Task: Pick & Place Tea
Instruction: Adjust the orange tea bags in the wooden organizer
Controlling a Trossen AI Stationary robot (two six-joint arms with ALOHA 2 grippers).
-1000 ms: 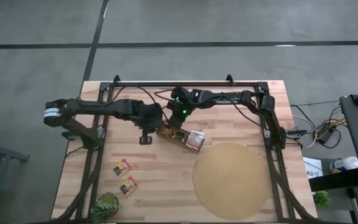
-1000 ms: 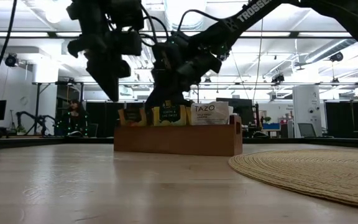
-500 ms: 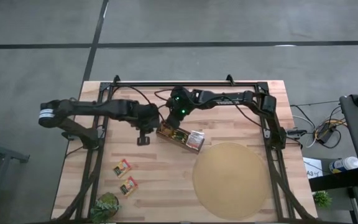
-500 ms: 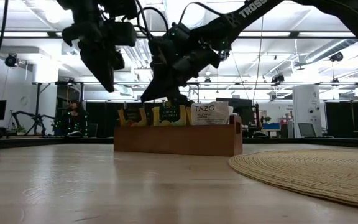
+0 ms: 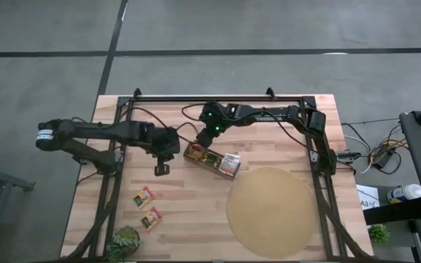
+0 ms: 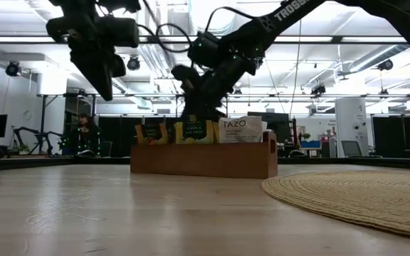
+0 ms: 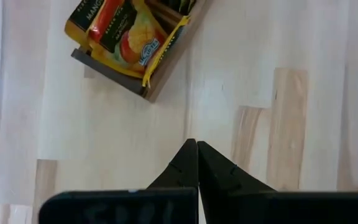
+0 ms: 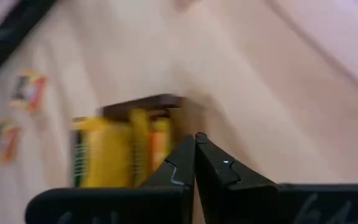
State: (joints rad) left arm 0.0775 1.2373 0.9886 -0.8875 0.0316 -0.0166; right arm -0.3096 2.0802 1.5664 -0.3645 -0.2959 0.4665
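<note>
Tea sachets (image 5: 209, 157) stand packed upright in the wooden box (image 6: 203, 158) at mid-desk (image 5: 188, 208), near the round mat (image 5: 272, 212). Two more sachets (image 5: 147, 207) lie flat near a small plant (image 5: 124, 242). Left tool (image 5: 161, 169), fingers together and empty, hangs beside the box; right tool (image 6: 191, 114), likewise together, hangs above the sachets.

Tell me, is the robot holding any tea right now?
No. Both pincers are shut on nothing. The left pincer is over bare table, and the right pincer is above the box of tea.
</note>
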